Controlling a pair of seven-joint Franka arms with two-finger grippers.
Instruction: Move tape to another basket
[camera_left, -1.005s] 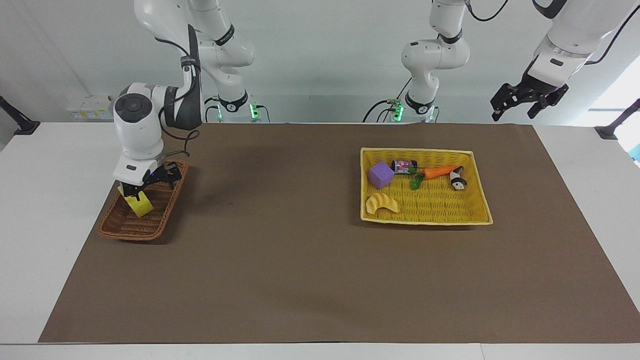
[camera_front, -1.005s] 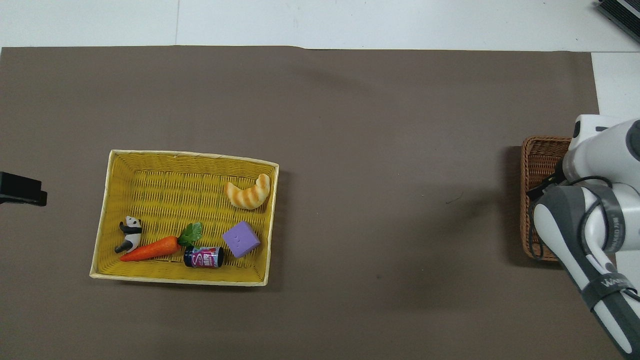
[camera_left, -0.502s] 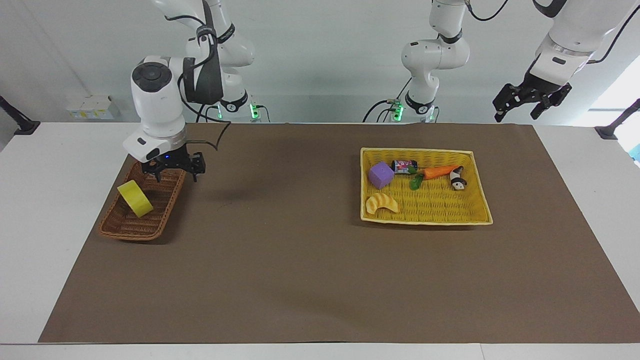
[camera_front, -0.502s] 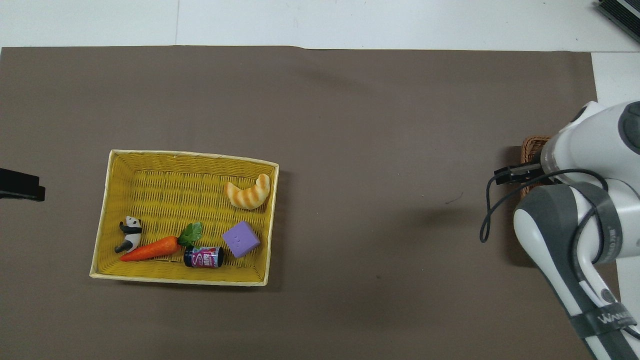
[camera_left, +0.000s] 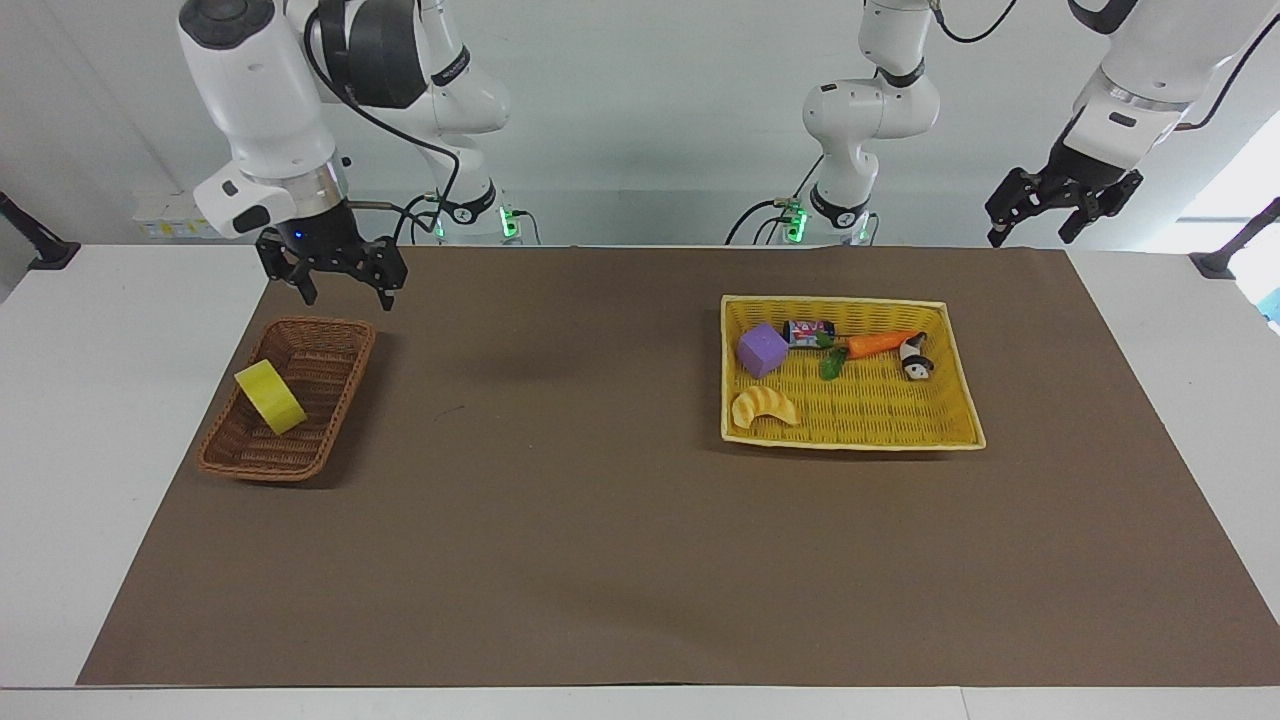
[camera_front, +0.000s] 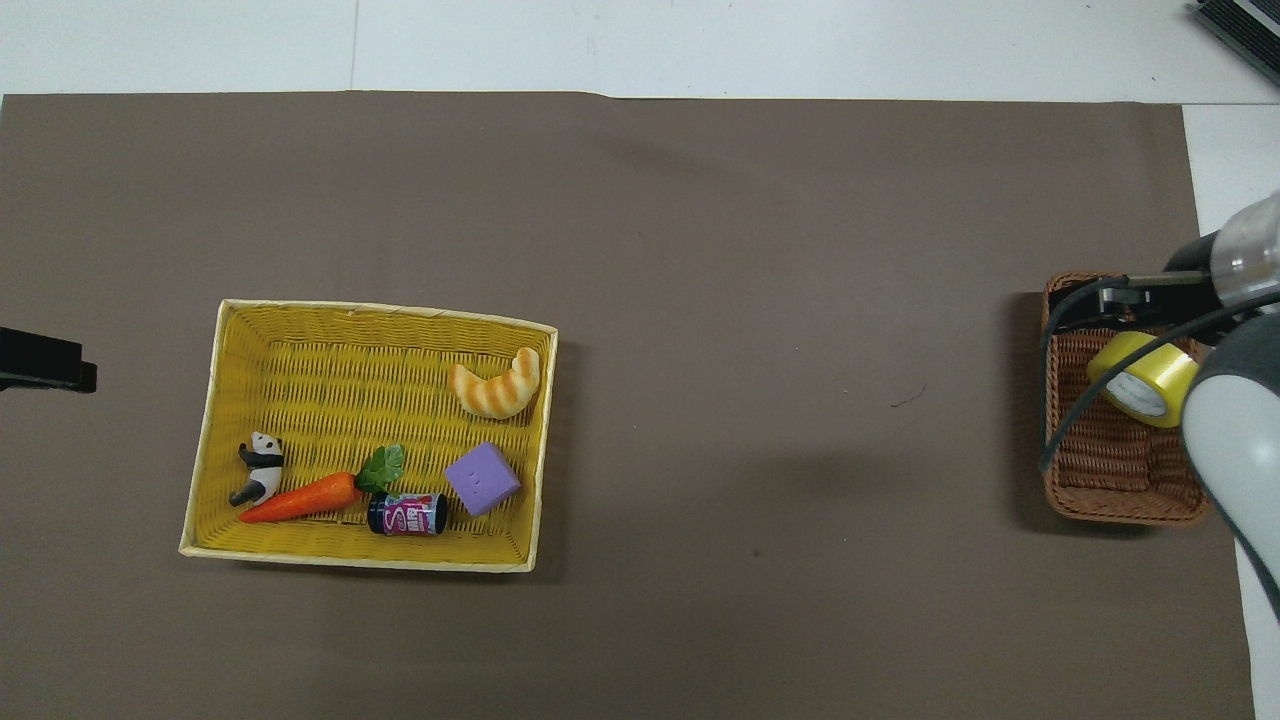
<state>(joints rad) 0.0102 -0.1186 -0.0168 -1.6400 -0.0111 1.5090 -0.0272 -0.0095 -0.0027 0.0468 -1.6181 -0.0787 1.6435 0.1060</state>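
Note:
The yellow tape roll (camera_left: 270, 397) stands tilted on its edge in the small dark brown wicker basket (camera_left: 300, 455) at the right arm's end of the table. In the overhead view the tape (camera_front: 1143, 378) leans against a long wall of the basket (camera_front: 1100, 480). My right gripper (camera_left: 345, 297) is open and empty, raised in the air over the basket's end farther from the robots, clear of the tape. My left gripper (camera_left: 1030, 232) is open and empty, held high at the left arm's end of the table, where the arm waits.
A larger yellow woven tray (camera_left: 960, 432) lies toward the left arm's end. It holds a purple cube (camera_left: 762, 349), a croissant toy (camera_left: 764, 407), a carrot (camera_left: 878, 343), a panda figure (camera_left: 914, 360) and a small can (camera_left: 808, 331). A brown mat (camera_left: 560, 520) covers the table.
My right gripper was already open and rose up away from the tape in the brown basket. The tape stays leaning in the basket. The left arm hardly moved.

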